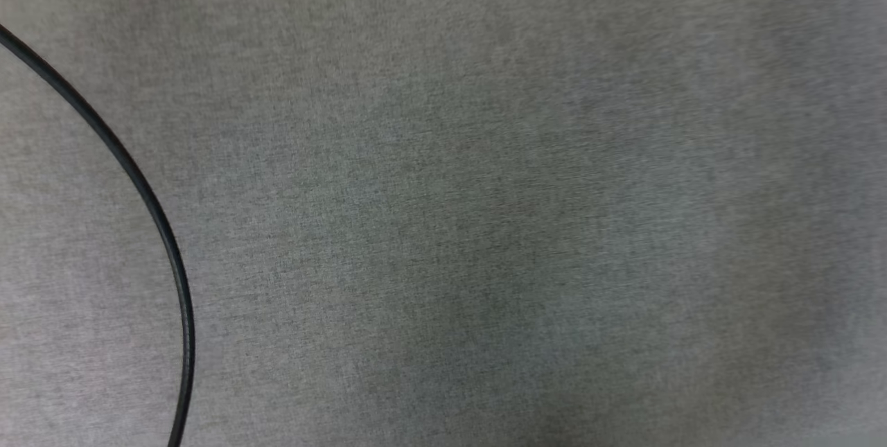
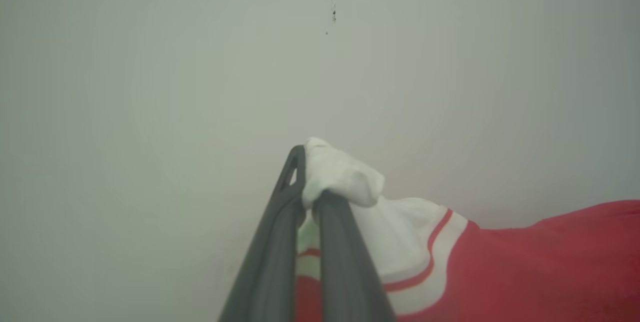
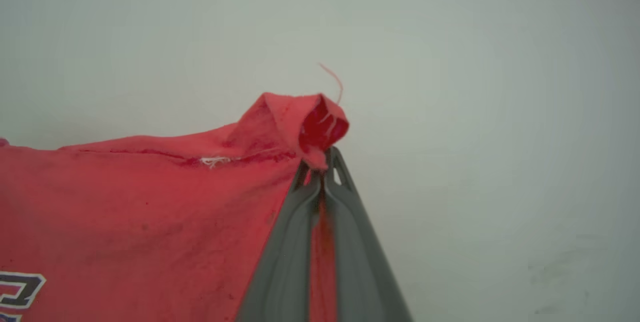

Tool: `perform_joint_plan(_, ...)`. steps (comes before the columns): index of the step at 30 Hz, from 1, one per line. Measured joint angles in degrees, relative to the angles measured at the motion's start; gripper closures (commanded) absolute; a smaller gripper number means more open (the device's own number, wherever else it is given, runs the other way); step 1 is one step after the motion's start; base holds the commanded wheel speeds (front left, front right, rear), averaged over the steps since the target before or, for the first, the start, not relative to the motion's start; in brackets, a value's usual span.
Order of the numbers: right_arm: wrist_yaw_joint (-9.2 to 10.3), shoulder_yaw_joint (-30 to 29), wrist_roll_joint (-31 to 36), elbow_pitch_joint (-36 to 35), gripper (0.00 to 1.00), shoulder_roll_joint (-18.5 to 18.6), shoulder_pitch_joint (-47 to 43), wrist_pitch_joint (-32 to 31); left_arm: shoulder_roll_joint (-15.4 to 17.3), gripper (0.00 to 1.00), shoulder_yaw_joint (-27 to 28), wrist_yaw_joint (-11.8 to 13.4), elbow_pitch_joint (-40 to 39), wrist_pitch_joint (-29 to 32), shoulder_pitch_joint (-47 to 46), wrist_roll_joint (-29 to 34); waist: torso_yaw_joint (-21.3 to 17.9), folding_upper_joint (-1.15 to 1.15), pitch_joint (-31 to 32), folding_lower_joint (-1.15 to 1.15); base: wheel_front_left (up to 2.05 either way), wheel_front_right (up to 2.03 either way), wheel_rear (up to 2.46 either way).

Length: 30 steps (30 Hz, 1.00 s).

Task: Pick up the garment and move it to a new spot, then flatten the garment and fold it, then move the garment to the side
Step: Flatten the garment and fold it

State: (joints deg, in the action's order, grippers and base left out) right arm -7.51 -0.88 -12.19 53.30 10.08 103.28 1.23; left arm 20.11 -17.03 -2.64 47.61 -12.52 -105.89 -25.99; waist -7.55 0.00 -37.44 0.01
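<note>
Head view: a thin black cable (image 1: 138,183) is curving across grey woven cloth (image 1: 485,190).

Left wrist view: the left gripper (image 2: 307,182) is clamping the white sleeve of the red jersey garment (image 2: 525,262).

Right wrist view: the right gripper (image 3: 322,168) is pinching a red corner of it, holding it aloft.

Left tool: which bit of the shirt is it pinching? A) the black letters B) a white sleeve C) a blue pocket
B: the left tool is shut on the bunched white sleeve of the red shirt.
</note>
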Motion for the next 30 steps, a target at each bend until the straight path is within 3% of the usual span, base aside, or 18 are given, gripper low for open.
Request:
perform_joint_plan(11,0.0,5.57,-3.86,7.73,1.0,-1.09,-5.6,3.13,-1.79,1.0,0.86,-1.52,3.27,-1.64,11.38,-3.52,2.26,0.0,-1.75,-0.01,0.0,0.0,0.0)
perform_joint_plan(20,0.0,12.67,-8.96,10.84,1.0,-0.78,-22.7,5.16,-4.75,1.0,1.24,-3.42,5.13,-2.37,29.83,-6.08,3.56,0.0,5.09,-0.01,0.0,0.0,0.0)
perform_joint_plan(30,0.01,19.33,-15.05,10.65,1.0,-0.16,-42.5,7.38,-5.53,1.0,5.64,-3.87,-3.94,-2.4,56.95,-4.71,3.89,0.0,16.08,-0.02,0.0,0.0,0.0)
